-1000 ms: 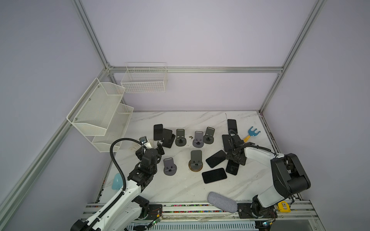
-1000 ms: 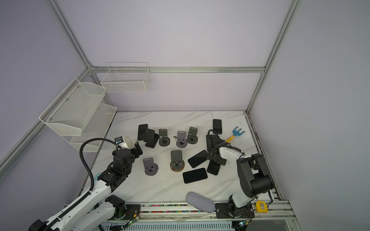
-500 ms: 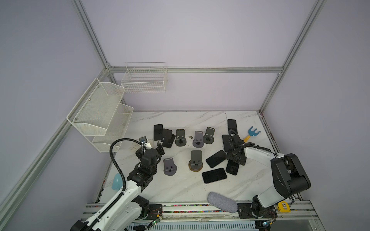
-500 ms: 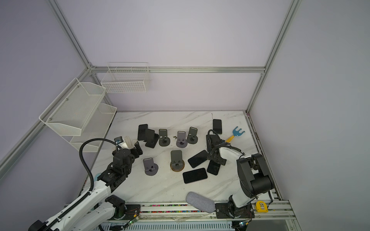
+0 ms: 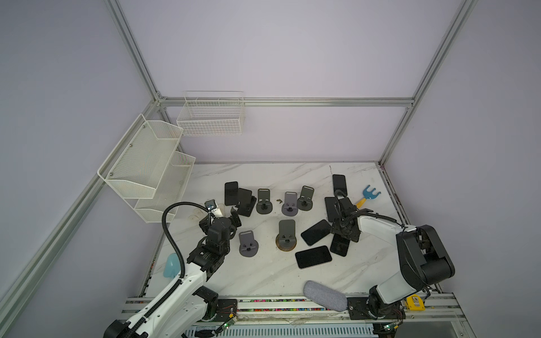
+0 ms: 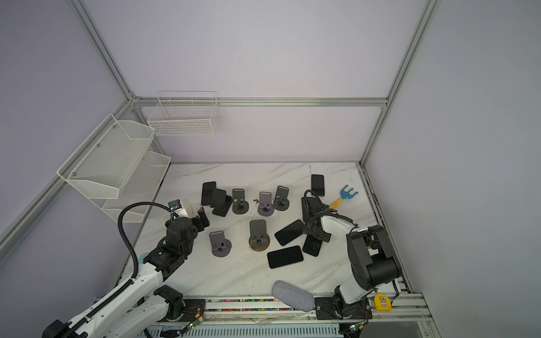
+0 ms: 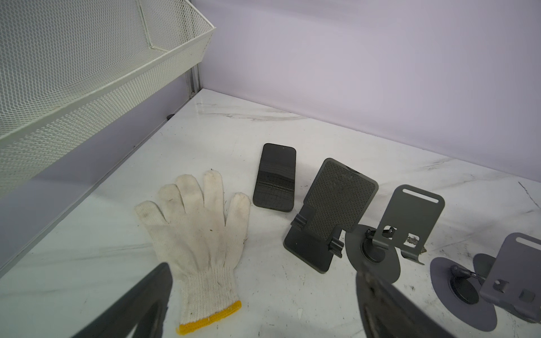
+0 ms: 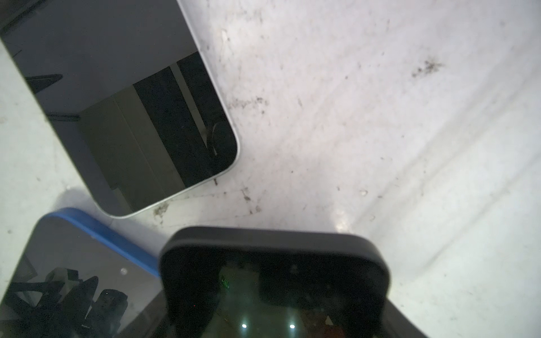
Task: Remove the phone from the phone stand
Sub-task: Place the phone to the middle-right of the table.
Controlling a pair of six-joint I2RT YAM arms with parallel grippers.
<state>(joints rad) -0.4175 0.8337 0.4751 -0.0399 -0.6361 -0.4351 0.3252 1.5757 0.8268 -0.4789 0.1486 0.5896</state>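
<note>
Currently the phone (image 7: 339, 196) sits on a folding stand (image 7: 307, 251), left rear of the surface (image 5: 263, 278). Its bottom edge rests on the stand's two lips. Its long axis rises from them toward the back wall, leaning back, and its face, which shows a mesh pattern, is turned to the left arm.

Left fingers (image 7: 140, 301) are spread wide, grasping nothing, short of the stand. A glove (image 7: 196, 234) lies flat ahead of them. A flat phone (image 7: 275, 178) lies between glove and stand, long axis also toward the back wall. An empty stand (image 7: 404, 222) is just beside the folding stand, its round base at that stand's near corner. The surface between fingers and lips is bare.

Right fingers (image 5: 343, 234) are clenched on a cased phone (image 8: 275, 263), which hides them in the wrist view. In a top view it (image 5: 339, 247) points front-left. A silver-edged phone (image 8: 131, 102) and a blue-edged phone (image 8: 73, 263) lie flat just beside its free end.
</note>
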